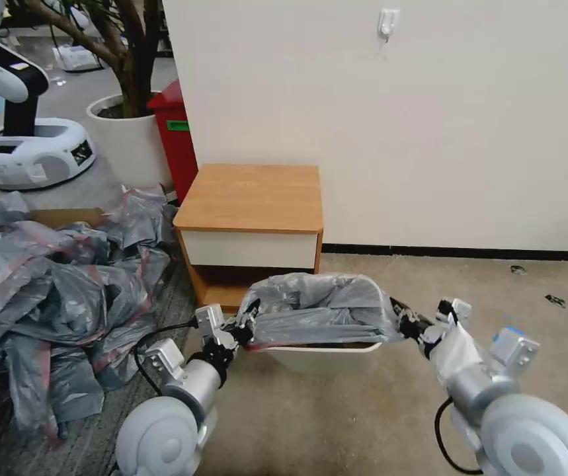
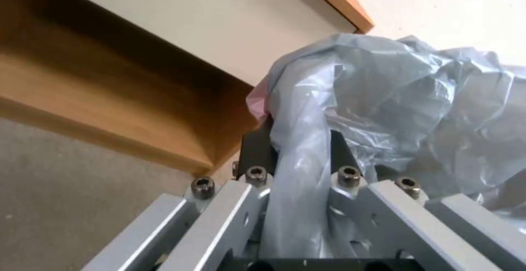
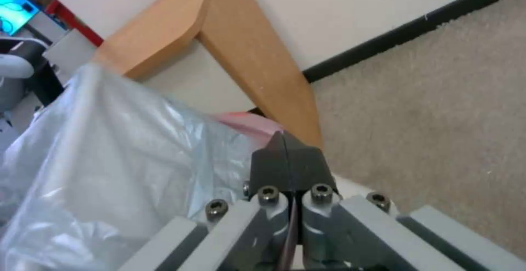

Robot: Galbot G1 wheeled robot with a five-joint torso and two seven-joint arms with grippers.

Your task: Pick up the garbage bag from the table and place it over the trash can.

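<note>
Nearest the camera, two pale grey robot arms reach forward and down over a beige carpet. The left tool (image 1: 247, 328) pinches a fold of the thin, silvery-grey, semi-transparent plastic garbage bag (image 1: 320, 307) at its left end; the left wrist view shows the plastic bunched between the dark fingers (image 2: 256, 149). The right tool (image 1: 408, 322) grips the bag's right end, its fingers pressed together with pink rim plastic at their tips in the right wrist view.

The bag hangs stretched between the two tools, draped across the top of the small beige plastic trash can (image 1: 323, 355) on the floor. Only the can's front rim and wall show beneath the plastic.

Just behind stands the table (image 1: 252, 195), a small wooden nightstand with an orange-brown top and a white drawer front; nothing lies on its top. To the left sits a big heap of similar grey bags (image 1: 52, 277).

The step in hand appears to be fitting the bag over the can. The next move likely calls for spreading the bag's mouth and lowering both ends evenly around the rim.
</note>
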